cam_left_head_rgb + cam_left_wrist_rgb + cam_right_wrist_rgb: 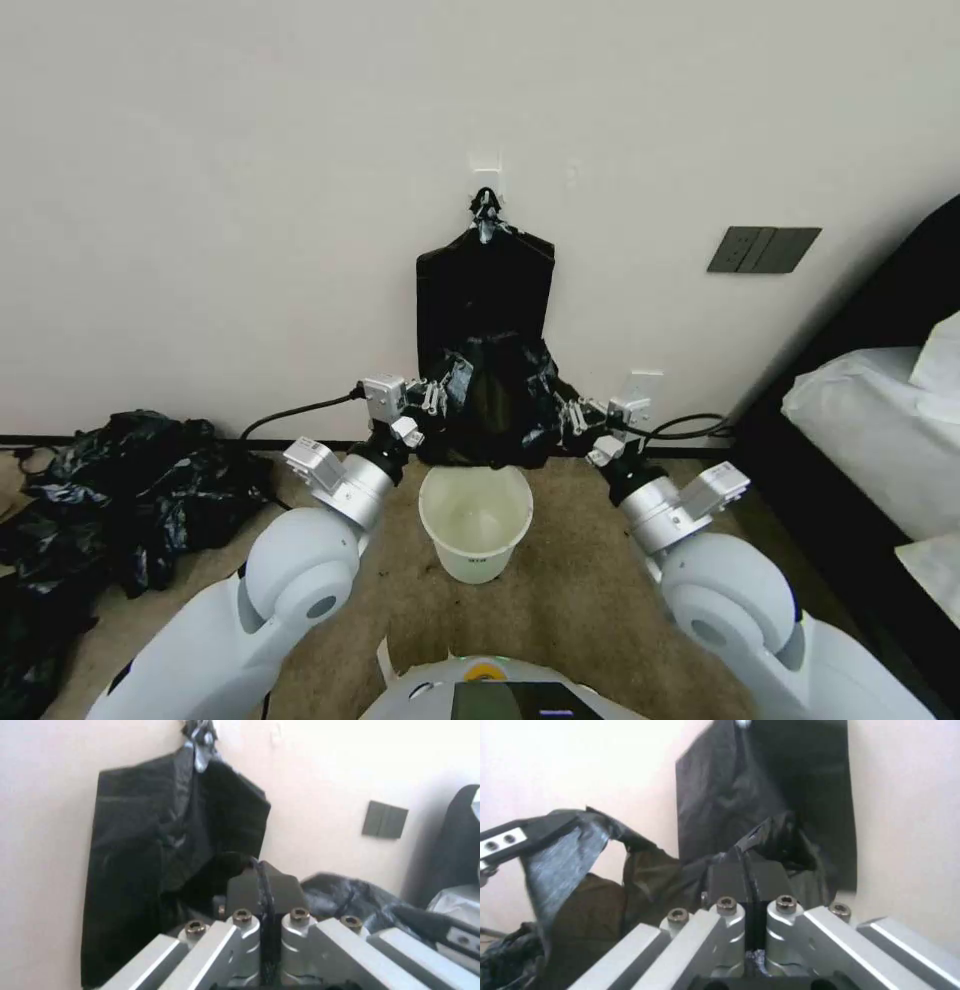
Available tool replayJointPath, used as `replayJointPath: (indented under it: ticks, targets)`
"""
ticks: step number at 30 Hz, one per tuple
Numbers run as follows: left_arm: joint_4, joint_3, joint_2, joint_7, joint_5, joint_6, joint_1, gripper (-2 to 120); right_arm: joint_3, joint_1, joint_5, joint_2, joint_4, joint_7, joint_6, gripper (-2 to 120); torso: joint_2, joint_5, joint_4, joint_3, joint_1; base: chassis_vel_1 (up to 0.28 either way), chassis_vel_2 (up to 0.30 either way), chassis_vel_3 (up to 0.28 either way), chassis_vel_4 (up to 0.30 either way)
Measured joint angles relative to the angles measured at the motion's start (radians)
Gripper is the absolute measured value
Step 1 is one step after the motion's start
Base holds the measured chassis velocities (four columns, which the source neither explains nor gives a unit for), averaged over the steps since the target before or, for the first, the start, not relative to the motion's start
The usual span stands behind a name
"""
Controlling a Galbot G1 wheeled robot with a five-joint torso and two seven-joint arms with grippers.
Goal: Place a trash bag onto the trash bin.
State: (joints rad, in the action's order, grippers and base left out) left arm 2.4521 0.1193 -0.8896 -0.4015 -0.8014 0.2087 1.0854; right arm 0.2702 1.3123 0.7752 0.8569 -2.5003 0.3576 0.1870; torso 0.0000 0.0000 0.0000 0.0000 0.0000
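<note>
While both arms reach forward, the left gripper and right gripper each pinch an edge of the trash bag, jaws clamped together on the plastic. The bag hangs stretched between them, just above the trash bin by the wall.

Thin, glossy black trash bag, wrinkled, stretched wide and held up off the floor, directly above the trash bin; mouth spread open, one edge pinched on each side. Small, round, cream-white, tapered like a bucket, upright on the brown floor near the wall, open and unlined.
</note>
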Motion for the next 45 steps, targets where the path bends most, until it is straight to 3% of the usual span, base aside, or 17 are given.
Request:
replayJointPath:
  ticks: [8, 22, 26, 30, 34, 41, 45]
  targets:
    - [-0.009, -0.008, -0.038, 0.004, 0.045, -0.009, 0.058, 0, -0.027, 0.089, -0.011, 0.054, 0.000, 0.006, 0.003, 0, 0.000, -0.0001, -0.0002, 0.000, 0.000, 0.000, 0.000, 0.000, 0.000]
    - [0.021, 0.087, 0.007, 0.002, 0.039, -0.028, 0.031, 0, -0.025, -0.058, 0.152, 0.059, 0.000, 0.006, -0.008, 0, 0.000, 0.0000, 0.0001, 0.000, 0.000, 0.000, 0.000, 0.000, 0.000]
    - [-0.016, 0.069, -0.018, 0.014, 0.057, -0.049, 0.044, 0, -0.034, -0.048, 0.169, 0.065, 0.000, 0.011, -0.009, 0, 0.000, 0.0001, 0.0000, 0.000, 0.000, 0.000, 0.000, 0.000, 0.000]
    - [-0.133, -0.012, -0.126, 0.022, 0.115, -0.078, 0.038, 0, -0.030, -0.011, 0.104, 0.085, 0.059, 0.005, -0.047, 0, 0.000, 0.0002, -0.0001, 0.000, 0.000, 0.000, 0.000, 0.000, 0.000]
    - [-0.154, -0.042, -0.162, 0.018, 0.116, -0.078, 0.010, 0, -0.014, -0.031, 0.105, 0.076, 0.074, 0.012, -0.050, 0, 0.000, 0.0001, 0.0000, 0.000, 0.000, 0.000, 0.000, 0.000, 0.000]
    - [-0.195, -0.056, -0.156, 0.016, 0.099, -0.079, -0.054, 0, -0.012, -0.062, 0.110, 0.076, 0.096, 0.018, -0.051, 0, 0.000, 0.0001, -0.0001, 0.000, 0.000, 0.000, 0.000, 0.000, 0.000]
    - [-0.248, -0.050, -0.175, 0.015, 0.154, -0.112, 0.030, 0, -0.051, -0.009, 0.053, 0.122, 0.155, 0.008, -0.062, 0, 0.000, -0.0003, 0.0000, 0.000, 0.000, 0.000, 0.000, 0.000, 0.000]
